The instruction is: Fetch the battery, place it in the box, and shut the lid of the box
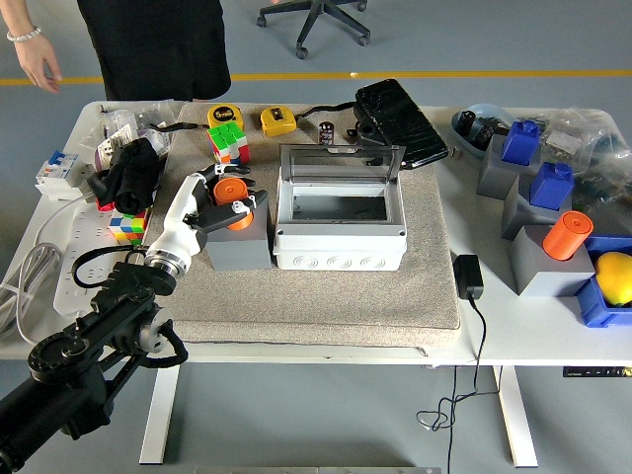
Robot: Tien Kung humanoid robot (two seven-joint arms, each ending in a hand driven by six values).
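Orange marks the battery (pixel 231 190), a short cylinder standing upright on a grey block (pixel 238 247) on the beige mat (pixel 326 296), toward the mat's left edge. The left hand (pixel 219 205) is curled around the battery from the left, with dark fingers (pixel 247 205) lying across its front side. Contact appears made, but the battery's base seems not yet clear of the block. The right hand is not in view.

The box (pixel 340 219) sits just right of the grey block, near the centre of the mat. Its transparent lid (pixel 342 161) stands raised along the far wall and the cavity is open.

Risk assessment:
- Slip. The wrap looks shallow and covers only part of the cylinder, so a smooth round body could rotate or drop during the lift.
- Block disturbance. The fingers lie close to the top of the grey block. A sideways pull may drag or tip it against the box.
- Wall strike. The transfer path runs right over the near-left wall of the box. Low carry height would knock the battery loose.
- Lid. The raised lid may fall if the box is jolted.

A person (pixel 158 44) stands beyond the desk's far-left corner, hands off the desk.
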